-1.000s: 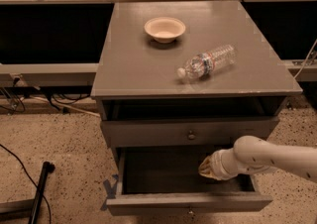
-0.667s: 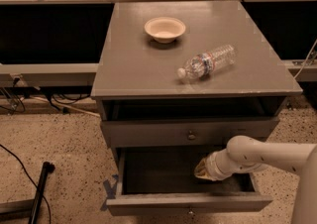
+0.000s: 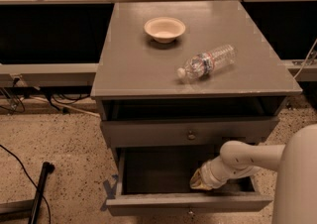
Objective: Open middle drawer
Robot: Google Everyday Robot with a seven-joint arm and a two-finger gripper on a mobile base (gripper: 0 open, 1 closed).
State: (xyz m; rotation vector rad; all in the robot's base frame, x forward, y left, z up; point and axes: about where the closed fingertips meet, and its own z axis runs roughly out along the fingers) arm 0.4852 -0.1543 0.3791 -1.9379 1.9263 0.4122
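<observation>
The middle drawer [image 3: 188, 202] stands pulled well out of the grey cabinet, showing a dark, plain interior. Its shallow front faces the camera low in the view, with a small knob [image 3: 190, 213] at its lower edge. My gripper [image 3: 199, 182] reaches down inside this drawer, at the right of its interior, just behind the front panel. The white arm [image 3: 247, 156] comes in from the lower right. Above it, the taller top drawer [image 3: 148, 133] with its round knob [image 3: 191, 135] sits nearly closed. The lowest drawer is hidden below the open one.
On the cabinet top [image 3: 133, 64] lie a cream bowl [image 3: 165, 28] and a clear plastic bottle [image 3: 208, 62] on its side. A black pole [image 3: 38, 191] and cables lie on the speckled floor at left. Dark railed bays flank the cabinet.
My gripper has shifted slightly left and toward the drawer's front, and more of the arm now fills the lower right corner. The drawer has not visibly moved.
</observation>
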